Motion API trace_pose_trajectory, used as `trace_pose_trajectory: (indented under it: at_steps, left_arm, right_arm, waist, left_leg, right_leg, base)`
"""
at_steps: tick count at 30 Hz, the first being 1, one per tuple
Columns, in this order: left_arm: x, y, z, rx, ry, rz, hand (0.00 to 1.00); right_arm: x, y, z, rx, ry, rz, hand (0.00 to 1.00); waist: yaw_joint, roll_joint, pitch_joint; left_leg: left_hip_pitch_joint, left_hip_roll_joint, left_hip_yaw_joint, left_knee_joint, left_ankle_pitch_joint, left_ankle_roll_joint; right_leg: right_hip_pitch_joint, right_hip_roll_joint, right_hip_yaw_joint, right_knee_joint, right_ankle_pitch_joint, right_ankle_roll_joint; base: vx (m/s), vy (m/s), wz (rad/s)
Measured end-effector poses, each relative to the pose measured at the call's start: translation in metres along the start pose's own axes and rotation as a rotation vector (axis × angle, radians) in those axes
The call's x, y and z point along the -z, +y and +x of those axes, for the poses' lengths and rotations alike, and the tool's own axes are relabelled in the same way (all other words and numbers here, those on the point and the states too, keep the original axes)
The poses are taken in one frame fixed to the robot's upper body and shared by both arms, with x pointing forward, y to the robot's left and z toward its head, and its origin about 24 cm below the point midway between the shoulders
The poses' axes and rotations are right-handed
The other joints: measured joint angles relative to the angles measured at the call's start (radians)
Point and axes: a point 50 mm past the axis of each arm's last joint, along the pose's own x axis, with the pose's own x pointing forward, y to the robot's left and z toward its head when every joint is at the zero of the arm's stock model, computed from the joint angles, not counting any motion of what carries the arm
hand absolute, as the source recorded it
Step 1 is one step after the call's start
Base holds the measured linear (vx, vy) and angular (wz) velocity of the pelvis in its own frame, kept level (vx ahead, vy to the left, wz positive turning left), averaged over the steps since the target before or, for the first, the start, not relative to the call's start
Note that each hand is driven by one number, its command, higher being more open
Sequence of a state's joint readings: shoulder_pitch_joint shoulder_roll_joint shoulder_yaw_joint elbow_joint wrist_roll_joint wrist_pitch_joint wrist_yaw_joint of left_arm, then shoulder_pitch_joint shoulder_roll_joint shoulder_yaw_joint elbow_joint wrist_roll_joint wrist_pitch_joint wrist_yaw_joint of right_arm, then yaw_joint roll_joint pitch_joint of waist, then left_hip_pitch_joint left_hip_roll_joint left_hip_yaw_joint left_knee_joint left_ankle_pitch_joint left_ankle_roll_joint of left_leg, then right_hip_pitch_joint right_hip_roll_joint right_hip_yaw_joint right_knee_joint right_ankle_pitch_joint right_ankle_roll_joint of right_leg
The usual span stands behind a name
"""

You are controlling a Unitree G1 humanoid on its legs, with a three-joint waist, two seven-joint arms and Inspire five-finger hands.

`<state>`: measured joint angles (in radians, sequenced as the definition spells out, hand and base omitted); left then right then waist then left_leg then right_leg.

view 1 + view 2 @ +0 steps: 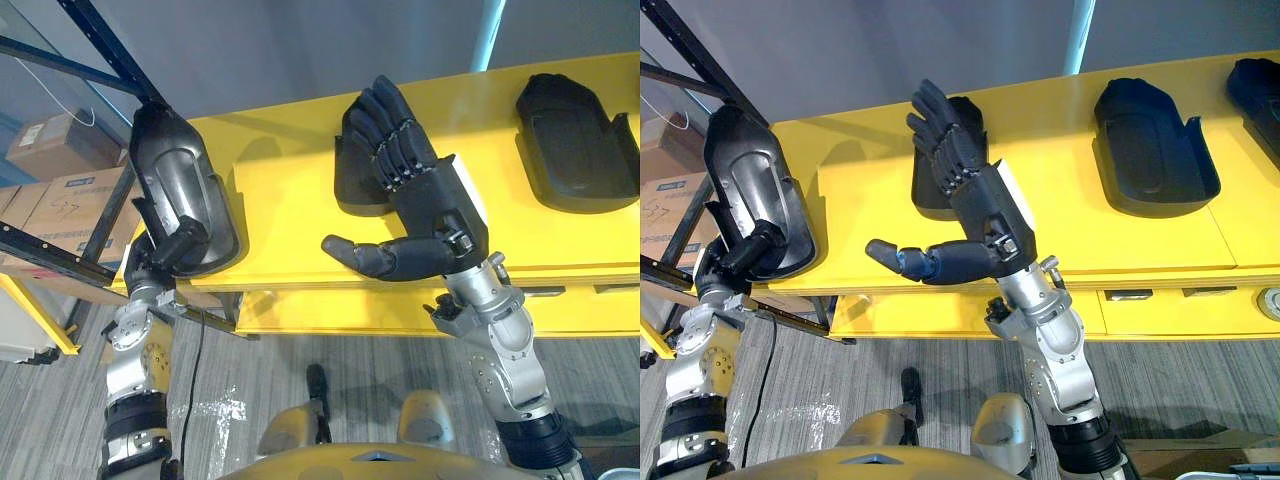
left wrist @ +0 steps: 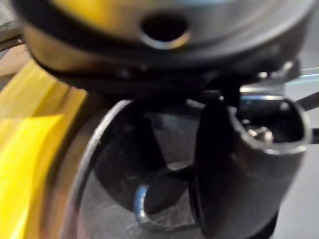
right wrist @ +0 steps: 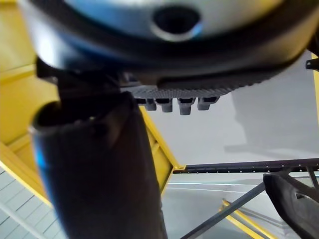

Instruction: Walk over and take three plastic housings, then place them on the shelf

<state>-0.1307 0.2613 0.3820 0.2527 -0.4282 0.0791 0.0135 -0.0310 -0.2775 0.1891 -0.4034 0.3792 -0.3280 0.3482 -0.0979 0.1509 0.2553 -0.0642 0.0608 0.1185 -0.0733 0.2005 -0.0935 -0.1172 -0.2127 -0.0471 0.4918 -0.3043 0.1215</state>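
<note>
Currently, one plastic housing [image 1: 180,180] is gripped at its near end by the left hand [image 1: 168,250], whose fingers are curled round its rim, and it is held tilted at the left end of the yellow shelf [image 1: 290,225]. The right hand [image 1: 430,205] is held above the shelf's middle with fingers straight and thumb spread wide, nothing grasped, partly covering a second housing [image 1: 355,175] that lies on the shelf. A third housing [image 1: 580,135] is seen lying toward the shelf's right end.
</note>
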Motion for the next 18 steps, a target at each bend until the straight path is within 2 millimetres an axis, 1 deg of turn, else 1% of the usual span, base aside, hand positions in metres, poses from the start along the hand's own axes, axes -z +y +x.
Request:
trace_pose_trajectory:
  at_steps: [2,3,4,6,7,8,9,12,14,18]
  left_arm:
    - [-0.008,0.0,0.007,0.006,-0.009,0.002,0.0]
    - [-0.011,-0.001,0.011,0.011,-0.014,-0.008,0.0]
    - [-0.014,-0.002,0.013,0.012,-0.021,-0.027,1.0]
    - [-0.018,-0.004,0.016,0.014,-0.032,-0.033,1.0]
    - [-0.025,-0.008,0.022,0.02,-0.051,-0.037,1.0]
    - [-0.027,-0.009,0.023,0.02,-0.057,-0.037,1.0]
    - [-0.031,-0.011,0.026,0.021,-0.065,-0.04,1.0]
    - [-0.04,-0.016,0.03,0.03,-0.094,-0.046,1.0]
    - [-0.05,-0.019,0.035,0.022,-0.114,-0.041,1.0]
    - [-0.063,-0.019,0.04,0.0,-0.136,-0.025,1.0]
  right_arm:
    - [-0.004,0.003,0.007,-0.027,-0.022,0.002,1.0]
    - [-0.008,0.005,0.011,-0.044,-0.042,0.001,1.0]
    - [-0.011,0.007,0.013,-0.057,-0.061,-0.001,1.0]
    - [-0.015,0.008,0.018,-0.073,-0.085,-0.005,1.0]
    - [-0.019,0.01,0.02,-0.085,-0.099,-0.005,1.0]
    - [-0.02,0.011,0.021,-0.088,-0.104,-0.004,1.0]
    - [-0.021,0.012,0.022,-0.095,-0.106,-0.001,1.0]
    - [-0.025,0.016,0.025,-0.112,-0.121,0.004,1.0]
    - [-0.026,0.016,0.028,-0.116,-0.128,0.018,1.0]
    - [-0.025,0.016,0.029,-0.1,-0.119,0.03,1.0]
  waist:
    - [-0.001,-0.006,0.015]
    - [-0.003,-0.007,0.025]
    - [-0.005,-0.009,0.027]
    - [-0.013,-0.011,0.034]
    - [-0.014,-0.012,0.052]
    - [-0.015,-0.013,0.056]
    - [-0.016,-0.015,0.059]
    - [-0.015,-0.015,0.069]
    - [-0.015,-0.025,0.081]
    - [-0.014,-0.041,0.092]
  left_leg:
    - [-0.001,-0.001,0.014,0.002,0.0,0.003]
    - [-0.003,-0.001,0.019,0.003,0.004,0.01]
    - [-0.015,-0.003,0.026,0.011,0.003,0.011]
    - [-0.033,-0.007,0.032,0.023,0.002,0.012]
    - [-0.034,-0.007,0.036,0.025,0.0,0.013]
    - [-0.035,-0.007,0.039,0.026,-0.006,0.021]
    - [-0.042,-0.007,0.042,0.032,-0.011,0.016]
    - [-0.067,-0.001,0.066,0.037,-0.011,0.018]
    - [-0.068,0.0,0.076,0.038,-0.006,0.024]
    - [-0.069,0.0,0.079,0.039,-0.004,0.02]
  right_leg:
    - [-0.007,-0.003,0.011,0.013,-0.002,0.001]
    - [-0.013,-0.006,0.017,0.017,-0.003,0.002]
    - [-0.027,-0.011,0.024,0.023,-0.004,0.004]
    - [-0.043,-0.015,0.028,0.029,-0.004,0.006]
    - [-0.044,-0.017,0.03,0.03,-0.003,0.008]
    - [-0.045,-0.017,0.03,0.03,-0.003,0.008]
    - [-0.05,-0.018,0.03,0.03,-0.002,0.008]
    - [-0.073,-0.018,0.031,0.031,0.001,0.013]
    - [-0.074,-0.02,0.032,0.029,0.002,0.014]
    - [-0.072,-0.021,0.033,0.022,0.003,0.017]
  base:
    - [0.02,-0.011,-0.1]
    - [0.01,-0.019,-0.1]
    - [0.01,-0.019,-0.07]
    - [0.0,-0.004,-0.02]
    - [0.0,0.0,0.0]
    - [0.0,0.0,0.0]
    - [0.0,0.0,0.0]
    - [0.0,-0.003,0.04]
    - [0.0,0.0,0.0]
    - [0.0,0.0,0.0]
